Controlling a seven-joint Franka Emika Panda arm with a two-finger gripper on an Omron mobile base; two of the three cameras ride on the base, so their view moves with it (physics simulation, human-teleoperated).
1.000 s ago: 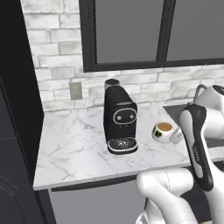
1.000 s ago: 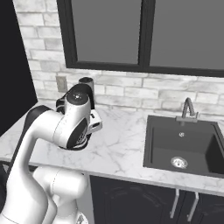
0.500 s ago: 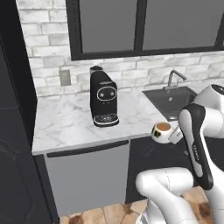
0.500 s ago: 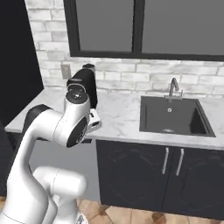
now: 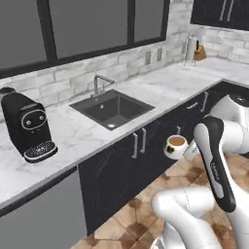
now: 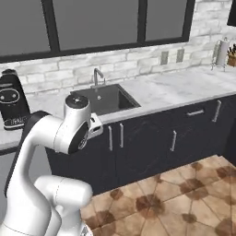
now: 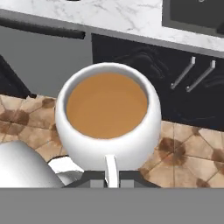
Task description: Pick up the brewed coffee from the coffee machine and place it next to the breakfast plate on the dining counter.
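Item: brewed coffee (image 5: 175, 145), in transit, off the coffee machine (image 5: 27, 127).
I hold the mug by its handle, pincer (image 7: 111, 176) clamped together on it, upright and full above the tiled floor, clear of the counter (image 5: 82, 131) edge. Pickup done; dining counter and breakfast plate remain to be reached.

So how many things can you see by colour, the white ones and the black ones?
White: 2, the mug with coffee and the paper towel roll
Black: 2, the coffee machine and the sink
Total: 4
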